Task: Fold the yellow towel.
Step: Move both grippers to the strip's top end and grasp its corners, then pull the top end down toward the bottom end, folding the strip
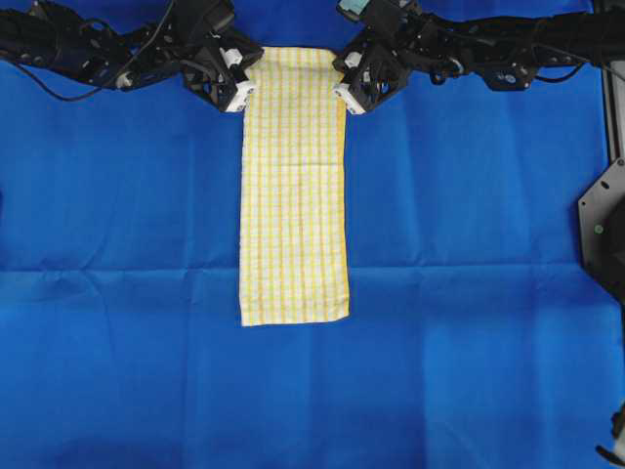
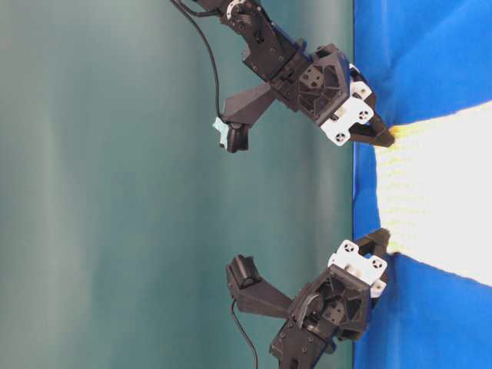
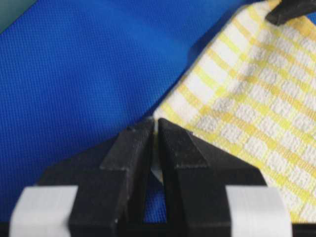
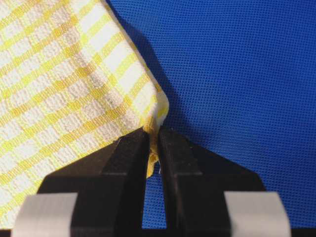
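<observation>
**Two corners pinched, a long strip left to carry**

A blue sheet (image 1: 117, 195) covers the whole work surface, with a dull green wall behind it in the table-level view. On the sheet lies the yellow towel (image 1: 293, 195), a long narrow checked strip. Its far end sits between the two arms and its near end lies flat, well away from them.

The left gripper (image 3: 154, 129) has its jaws nearly closed on the towel's far corner, only a thin edge of cloth between them. The right gripper (image 4: 153, 137) is clamped on the opposite far corner, with yellow hem showing in the slit.

The risk, as I judge it, lies in how little cloth each jaw holds. The left bite looks especially shallow, so a quick pull toward the near end could slip that corner free. If one arm leads the other, the strip would skew and the fold would land crooked. Dragging low could also rumple the sheet beneath.
</observation>
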